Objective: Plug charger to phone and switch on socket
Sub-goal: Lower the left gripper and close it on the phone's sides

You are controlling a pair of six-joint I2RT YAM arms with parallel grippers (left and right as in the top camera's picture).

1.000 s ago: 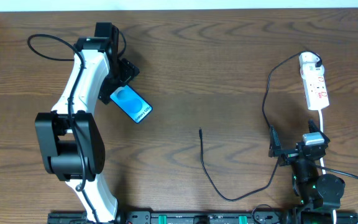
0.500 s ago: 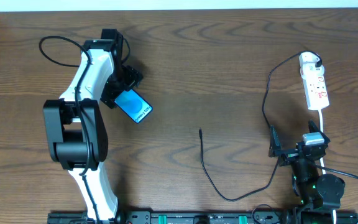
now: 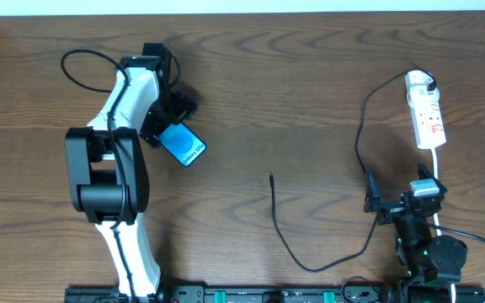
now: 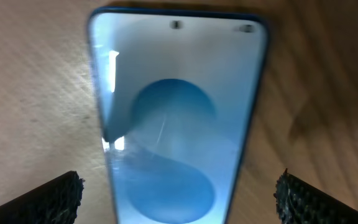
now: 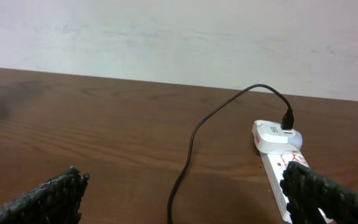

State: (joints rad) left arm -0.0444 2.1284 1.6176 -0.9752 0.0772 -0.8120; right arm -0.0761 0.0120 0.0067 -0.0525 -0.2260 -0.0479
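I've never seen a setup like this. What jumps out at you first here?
The glowing blue phone at the upper left grabs the eye, with the left gripper open and poised right over it. Next comes the charger, its thin black cable curling across the middle with the tip lying loose. It runs up to the white socket at the far right.

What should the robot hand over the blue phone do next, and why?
Probably close the left gripper on the phone: its open fingers straddle the phone without touching, and the charger tip lies far off on the table.
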